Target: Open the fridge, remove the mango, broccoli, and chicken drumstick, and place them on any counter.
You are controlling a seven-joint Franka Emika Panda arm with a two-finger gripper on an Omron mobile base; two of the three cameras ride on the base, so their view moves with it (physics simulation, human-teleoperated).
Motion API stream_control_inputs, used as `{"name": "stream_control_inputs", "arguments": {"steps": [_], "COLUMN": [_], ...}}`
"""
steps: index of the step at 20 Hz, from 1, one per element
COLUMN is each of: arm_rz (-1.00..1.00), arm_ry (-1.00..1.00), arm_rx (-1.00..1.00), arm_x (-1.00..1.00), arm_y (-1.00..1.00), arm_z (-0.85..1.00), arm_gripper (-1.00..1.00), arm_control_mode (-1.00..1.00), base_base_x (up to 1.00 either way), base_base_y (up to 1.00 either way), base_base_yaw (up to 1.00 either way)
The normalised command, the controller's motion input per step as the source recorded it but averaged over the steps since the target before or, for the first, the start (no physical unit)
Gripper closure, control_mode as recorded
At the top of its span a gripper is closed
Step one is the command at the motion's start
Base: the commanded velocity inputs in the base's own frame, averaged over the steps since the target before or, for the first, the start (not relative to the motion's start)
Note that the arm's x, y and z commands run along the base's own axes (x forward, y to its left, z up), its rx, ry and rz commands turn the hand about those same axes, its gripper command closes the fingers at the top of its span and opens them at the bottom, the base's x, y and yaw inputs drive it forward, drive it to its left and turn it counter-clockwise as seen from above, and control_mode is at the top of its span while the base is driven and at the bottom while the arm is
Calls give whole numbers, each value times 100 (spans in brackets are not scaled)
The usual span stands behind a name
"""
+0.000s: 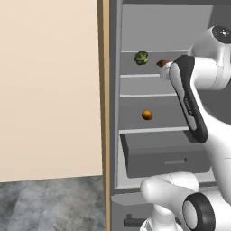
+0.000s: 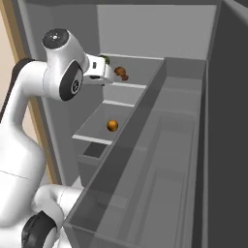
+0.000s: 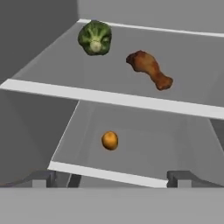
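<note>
The fridge [image 1: 153, 27] stands open with its grey shelves bared. On the upper shelf the broccoli [image 3: 95, 37] lies to the left of the chicken drumstick [image 3: 148, 68]. They appear again as the broccoli [image 1: 141, 57] and the drumstick [image 1: 162, 62], and the drumstick [image 2: 121, 73] lies just past my hand. One shelf lower rests the mango [image 3: 110, 140], also seen as the mango [image 1: 146, 114] and the mango [image 2: 112, 126]. My gripper [image 3: 111, 178] is open and holds nothing, hovering in front of the upper shelf and pointing down into the fridge.
The open fridge door [image 2: 160, 145] with deep grey bins runs along the right. A grey inner drawer [image 1: 162, 151] juts out under the mango's shelf. A tan wood side panel [image 1: 104, 113] and a beige wall [image 1: 49, 90] border the left.
</note>
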Motion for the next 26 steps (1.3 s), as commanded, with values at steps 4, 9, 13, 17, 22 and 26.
{"name": "stream_control_inputs", "arguments": {"steps": [4, 9, 13, 17, 22, 26], "arm_rz": [1, 0, 0, 1, 4, 5], "arm_ry": [-12, 0, 0, 0, 0, 0], "arm_rx": [0, 0, 0, 0, 0, 0], "arm_x": [96, 100, 96, 90, 55, 29], "arm_y": [-33, -39, -19, -1, -17, -23], "arm_z": [8, 0, 0, 0, -6, -24], "arm_gripper": [-100, -100, -100, -100, -100, -100], "arm_control_mode": [-100, -100, -100, -100, -100, -100], "base_base_x": [0, 0, 0, 0, 0, 0], "base_base_y": [0, 0, 0, 0, 0, 0], "base_base_yaw": [0, 0, 0, 0, 0, 0]}}
